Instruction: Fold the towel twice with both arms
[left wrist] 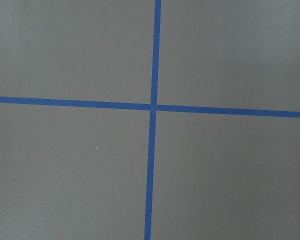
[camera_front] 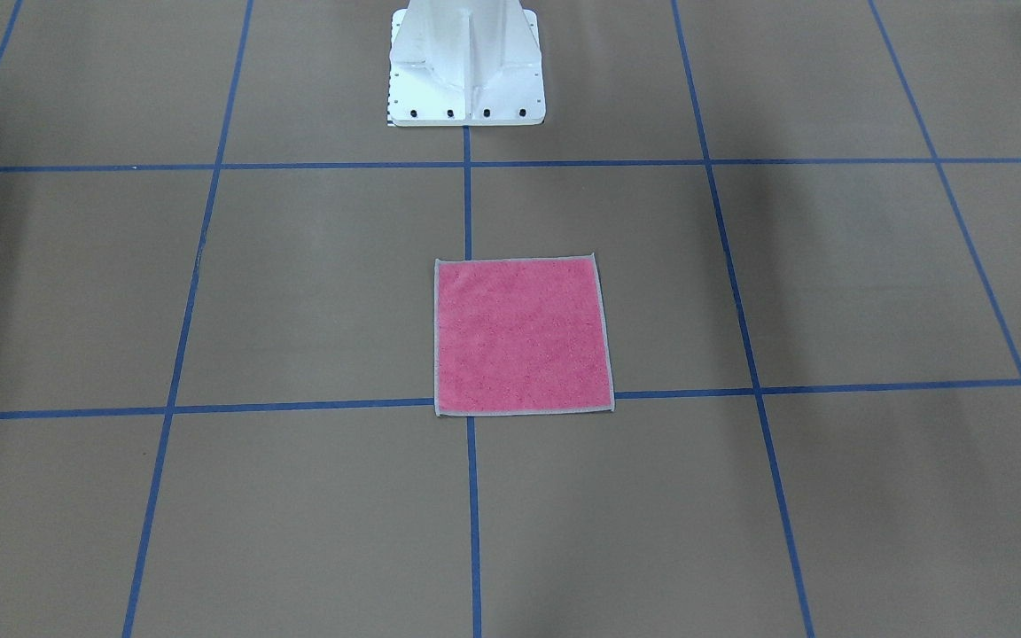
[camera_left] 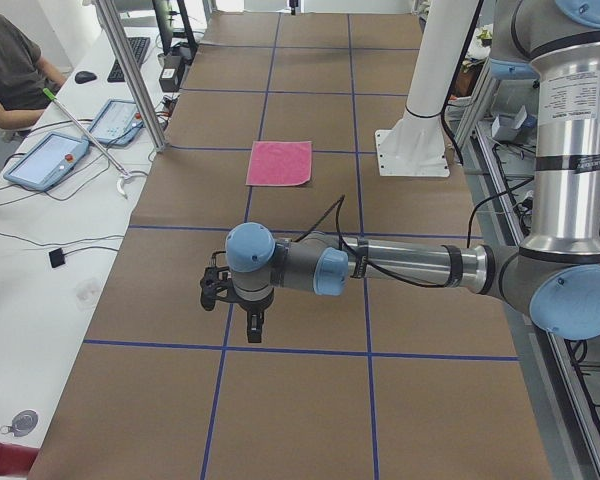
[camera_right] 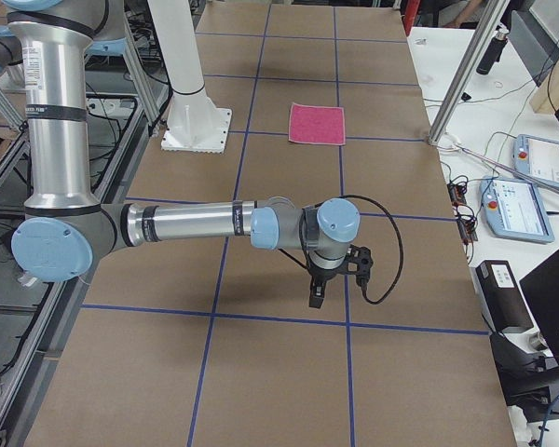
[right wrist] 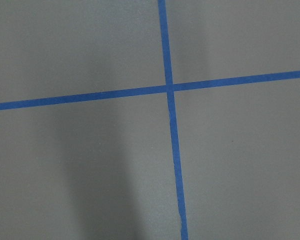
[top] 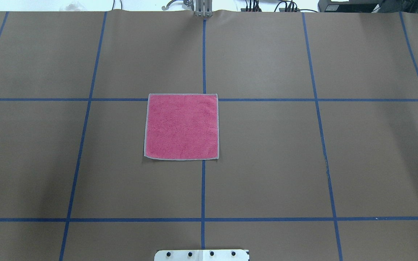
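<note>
— What's the biggest thing there?
— The table (top: 267, 163), covered in brown paper and marked into squares by blue tape (top: 203, 188). A white pedestal (camera_front: 466, 71) is bolted at the robot's edge.
— And the arms?
— The left arm (camera_left: 410, 265) reaches out level over its own end of the table. The right arm (camera_right: 196, 223) does the same at the opposite end. Both are well apart from the towel.
— Where is the towel?
— The towel (top: 181, 127) lies flat and unfolded in front of the pedestal, pink face up, with a pale hem all round. Its far edge runs along a cross line of tape. The centre line passes under it, and most of the cloth is on the robot's left.
— The grippers?
— The left gripper (camera_left: 255, 325) hangs above the paper, pointing down, and so does the right gripper (camera_right: 317, 293). Only the side views show them, and their fingers are spread wide apart. Each wrist view shows only a tape crossing.
</note>
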Robot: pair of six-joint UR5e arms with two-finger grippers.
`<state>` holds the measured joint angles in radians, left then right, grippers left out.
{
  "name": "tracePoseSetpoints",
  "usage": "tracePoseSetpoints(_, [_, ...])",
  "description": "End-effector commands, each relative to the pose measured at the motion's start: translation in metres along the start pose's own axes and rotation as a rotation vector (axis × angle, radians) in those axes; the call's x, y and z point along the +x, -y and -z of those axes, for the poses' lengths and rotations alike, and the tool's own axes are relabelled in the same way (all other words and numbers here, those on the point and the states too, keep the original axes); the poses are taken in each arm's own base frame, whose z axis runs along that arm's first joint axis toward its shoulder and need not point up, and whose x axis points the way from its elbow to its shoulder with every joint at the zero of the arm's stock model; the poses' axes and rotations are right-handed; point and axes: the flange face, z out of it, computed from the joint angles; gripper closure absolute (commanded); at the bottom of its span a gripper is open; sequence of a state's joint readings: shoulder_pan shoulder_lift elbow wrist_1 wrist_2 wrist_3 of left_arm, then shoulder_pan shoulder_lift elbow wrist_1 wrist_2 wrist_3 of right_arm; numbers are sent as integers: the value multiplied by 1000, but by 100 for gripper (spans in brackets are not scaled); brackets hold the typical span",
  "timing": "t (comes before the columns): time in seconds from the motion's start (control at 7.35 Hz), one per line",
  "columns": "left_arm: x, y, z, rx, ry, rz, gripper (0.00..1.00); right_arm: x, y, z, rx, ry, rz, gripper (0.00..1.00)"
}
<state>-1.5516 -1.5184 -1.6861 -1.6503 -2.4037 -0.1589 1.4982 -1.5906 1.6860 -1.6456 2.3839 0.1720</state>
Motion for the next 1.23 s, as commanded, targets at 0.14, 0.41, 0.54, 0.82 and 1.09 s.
tracePoseSetpoints(0.14, [7, 1, 6, 13, 1, -2, 0, -9, -3, -1, 16, 25, 26, 0])
tracePoseSetpoints(0.41, [14, 4, 8, 20, -6, 14, 0, -50, -5, -26, -32, 12, 63, 0])
tracePoseSetpoints(0.54, [18, 1, 10, 26, -16, -1, 0, -86, -8, -36, -33, 18, 68, 0])
tracePoseSetpoints(0.82, [28, -3, 13, 43, -30, -24, 0, -164, -18, -64, 37, 67, 56, 0])
tracePoseSetpoints(1.09, [40, -3, 6, 31, -34, -45, 0, -245, -35, -87, -3, 120, 1, 0])
